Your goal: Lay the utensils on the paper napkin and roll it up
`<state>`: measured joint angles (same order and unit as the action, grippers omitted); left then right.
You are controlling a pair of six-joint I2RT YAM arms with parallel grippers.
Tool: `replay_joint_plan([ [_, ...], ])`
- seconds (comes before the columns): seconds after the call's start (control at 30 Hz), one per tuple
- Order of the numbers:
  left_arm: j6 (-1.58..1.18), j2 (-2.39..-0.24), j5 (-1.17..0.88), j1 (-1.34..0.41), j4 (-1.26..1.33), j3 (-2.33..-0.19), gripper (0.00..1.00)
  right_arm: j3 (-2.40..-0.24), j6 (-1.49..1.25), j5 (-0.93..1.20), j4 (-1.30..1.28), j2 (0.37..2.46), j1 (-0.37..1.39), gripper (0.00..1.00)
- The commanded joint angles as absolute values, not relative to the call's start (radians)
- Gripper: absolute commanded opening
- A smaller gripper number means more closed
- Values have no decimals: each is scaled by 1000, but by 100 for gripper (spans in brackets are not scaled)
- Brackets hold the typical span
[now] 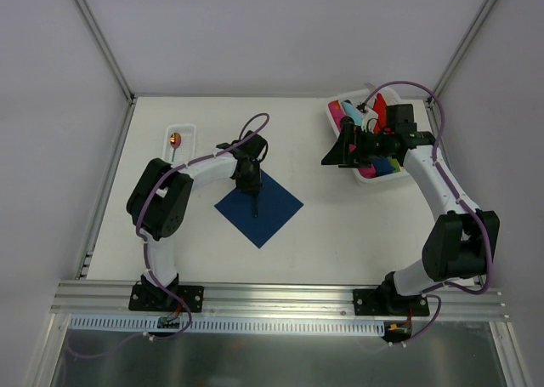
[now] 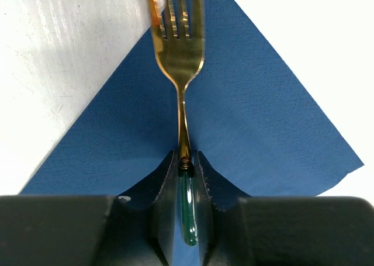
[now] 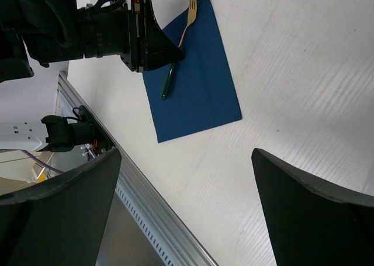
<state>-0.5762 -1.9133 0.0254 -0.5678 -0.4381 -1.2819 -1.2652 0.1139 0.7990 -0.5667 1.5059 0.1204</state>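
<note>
The navy paper napkin (image 1: 270,213) (image 2: 263,120) (image 3: 201,79) lies flat as a diamond at mid-table. A gold fork (image 1: 254,202) (image 2: 178,44) (image 3: 188,14) with a dark green handle rests along it, tines pointing away from the wrist camera. My left gripper (image 1: 252,187) (image 2: 187,161) (image 3: 175,52) is low over the napkin, its jaws close on either side of the fork's neck and handle. A copper spoon (image 1: 174,138) lies in the white tray (image 1: 189,149) at the back left. My right gripper (image 1: 336,151) (image 3: 186,152) hangs wide open and empty above bare table, right of the napkin.
A white bin (image 1: 336,106) of pink, red, blue and white plastic items stands at the back right, partly under my right arm. The table's metal front rail (image 1: 272,298) (image 3: 146,207) runs along the near edge. Grey walls enclose the sides and back.
</note>
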Motion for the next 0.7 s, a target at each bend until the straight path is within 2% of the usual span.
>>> replay_joint_plan([
  [0.0, -551, -1905, 11, -560, -434, -1282, 18, -1284, 130, 819, -578, 1505, 121, 99],
  [0.27, -545, -1882, 5, -558, -436, -1295, 30, -1290, 127, 827, -577, 1511, 121, 99],
  [0.43, -534, -1836, 5, -558, -462, -1322, 34, -1290, 127, 827, -575, 1509, 121, 99],
  [0.53, -528, -1770, 20, -558, -517, -1365, 35, -1293, 127, 822, -577, 1509, 121, 99],
  [0.67, -503, -1643, 12, -517, -613, -1440, 41, -1295, 130, 819, -580, 1509, 121, 99],
])
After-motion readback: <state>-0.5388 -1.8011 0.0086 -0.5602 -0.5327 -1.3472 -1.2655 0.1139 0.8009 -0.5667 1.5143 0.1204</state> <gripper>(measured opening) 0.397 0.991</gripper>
